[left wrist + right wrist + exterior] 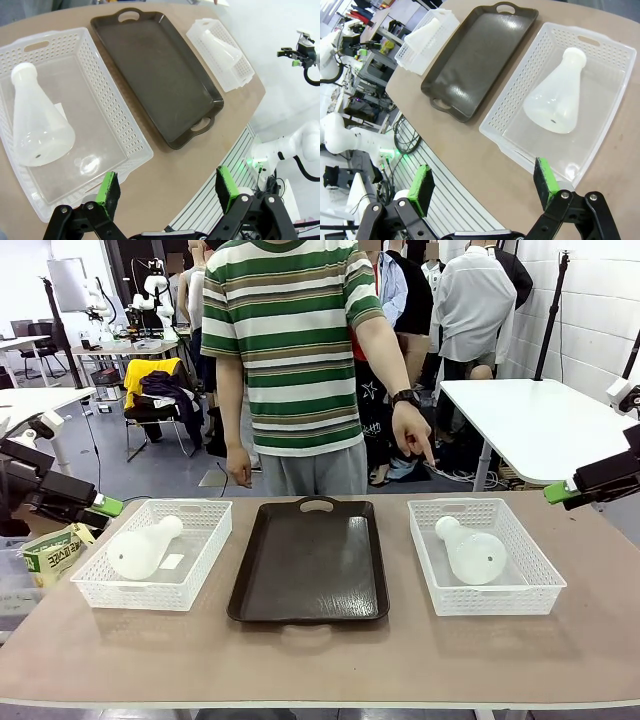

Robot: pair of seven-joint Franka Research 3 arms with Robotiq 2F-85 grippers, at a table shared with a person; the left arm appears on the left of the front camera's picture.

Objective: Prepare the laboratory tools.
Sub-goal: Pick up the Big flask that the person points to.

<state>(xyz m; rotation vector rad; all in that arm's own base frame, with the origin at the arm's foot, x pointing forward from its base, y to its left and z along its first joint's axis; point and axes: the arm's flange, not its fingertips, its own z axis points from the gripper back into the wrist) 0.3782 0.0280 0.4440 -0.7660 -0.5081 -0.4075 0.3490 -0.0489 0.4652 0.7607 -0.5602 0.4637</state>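
Two milky-white conical flasks lie on their sides, one per basket. The left flask point(143, 548) point(37, 132) rests in the left white lattice basket point(95, 592) point(125, 131). In the right basket point(535, 590) point(520, 90) lies the right flask point(470, 553) point(557, 102). Between them sits the empty dark brown tray point(310, 565) point(165, 75) point(470, 60). My left gripper point(105, 505) point(167, 187) hovers open, off the table's left edge, above the left basket's near corner. Off the right edge my right gripper point(555, 492) point(485, 185) also stands open, holding nothing.
A person in a striped shirt stands across the table, one hand point(412, 435) pointing down towards the right basket. A green and white packet point(48, 550) lies left of the left basket. Bare tabletop point(320, 660) runs along the front edge.
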